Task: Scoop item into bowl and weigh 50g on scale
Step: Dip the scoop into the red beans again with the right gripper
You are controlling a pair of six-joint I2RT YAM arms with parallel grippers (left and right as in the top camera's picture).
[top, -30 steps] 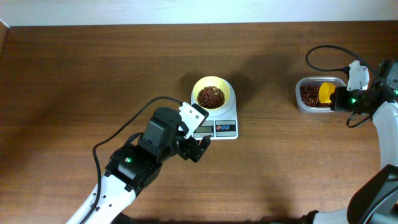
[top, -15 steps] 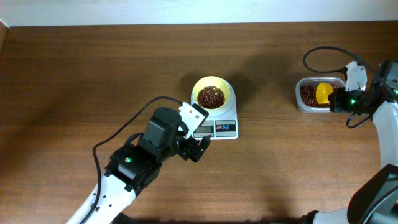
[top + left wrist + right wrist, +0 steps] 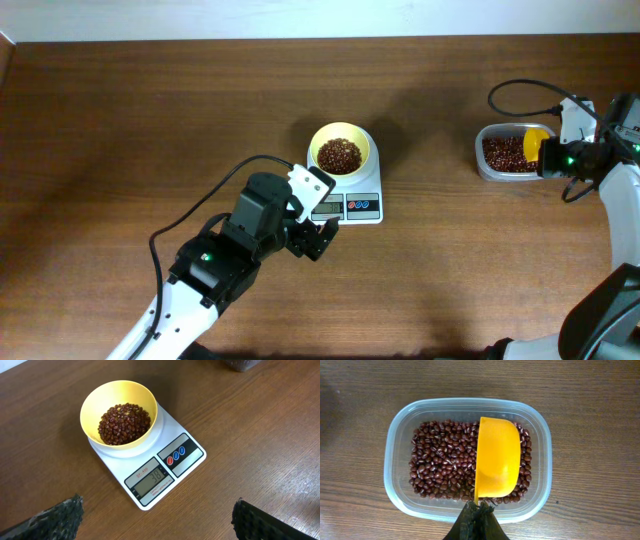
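Now the left tool (image 3: 156,510) stands wide open and has hold of nothing; its two dark fingers (image 3: 55,517) show only at the lower corners of the left wrist view, with bare table (image 3: 260,435) around them; just ahead of this tool, between the lines of its fingers, lies the white scale (image 3: 187,427), turned a little askew to it; the grey display (image 3: 151,479) is on the side nearest the tool and reads 38; the red and blue buttons (image 3: 176,455) sit just beside the display, toward the tool's right finger. On the far part of the scale, away from the tool, stands the pale yellow bowl (image 3: 95,400), upright; the beans (image 3: 124,422) lie in it as a low heap that covers the bottom and stays well under the rim.

Well apart from the scale, the right tool (image 3: 476,510) is closed on the thin handle of the yellow scoop (image 3: 497,457); the scoop reaches straight ahead of this tool, with its rounded back turned to the tool's right and its hollow side to the tool's left; it is inside the clear tub (image 3: 395,435), over the half to the tool's right; the bean heap (image 3: 440,467) fills the tub floor, mostly to the tool's left and around the scoop; whether the scoop touches the heap or hangs just above it I cannot tell.
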